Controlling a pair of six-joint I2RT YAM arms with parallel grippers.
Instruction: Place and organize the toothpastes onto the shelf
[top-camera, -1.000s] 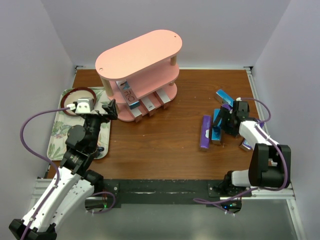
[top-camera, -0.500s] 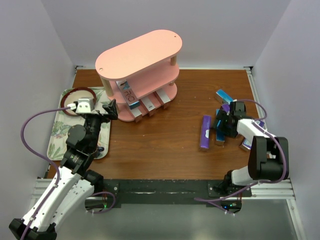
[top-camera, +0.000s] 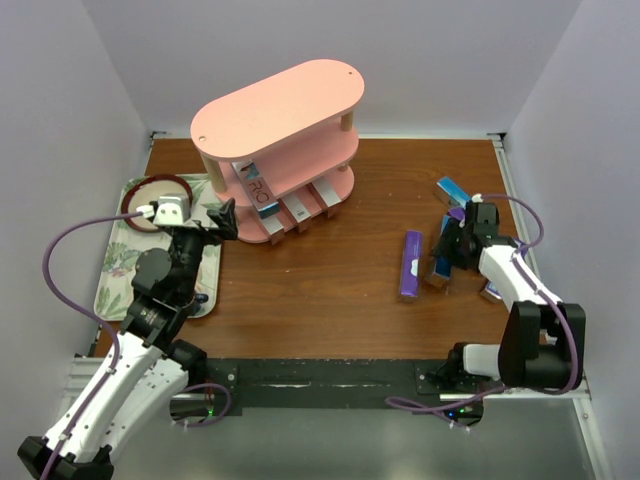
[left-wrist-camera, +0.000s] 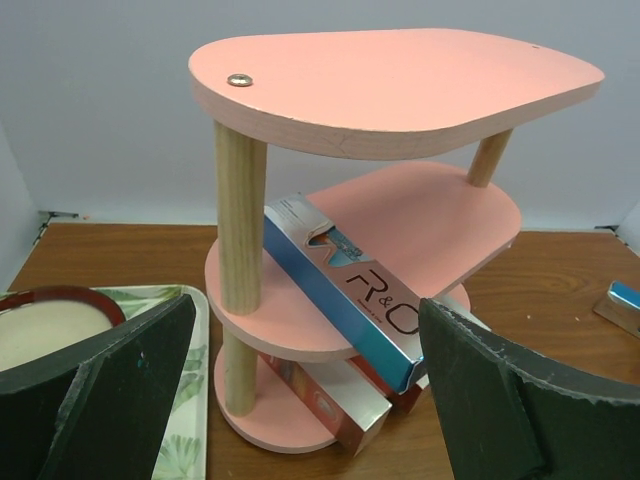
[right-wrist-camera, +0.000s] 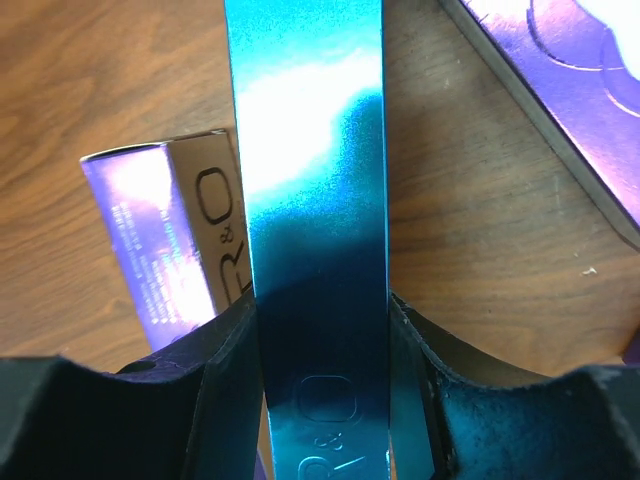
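The pink shelf (top-camera: 275, 110) stands at the back left, its top tier (left-wrist-camera: 400, 85) also filling the left wrist view. A blue toothpaste box (left-wrist-camera: 340, 290) lies slanted on the middle tier, with red and silver boxes (left-wrist-camera: 320, 400) on the bottom tier. My left gripper (top-camera: 205, 222) hangs open just in front of the shelf, holding nothing. At the right, my right gripper (top-camera: 452, 250) is shut on a teal toothpaste box (right-wrist-camera: 310, 180), both fingers pressed to its long sides. A purple box (top-camera: 410, 264) lies to its left on the table. Another purple box (right-wrist-camera: 170, 240) sits beside the teal one.
A floral tray (top-camera: 115, 270) holding a red-rimmed bowl (top-camera: 155, 195) sits at the left edge beside my left arm. More boxes lie near the right wall: a blue one (top-camera: 450, 190) behind the right gripper and one (top-camera: 492, 292) beside the forearm. White walls enclose the table.
My right gripper's jaws have closed onto the teal box and the wrist has shifted slightly. The left arm has stayed still.
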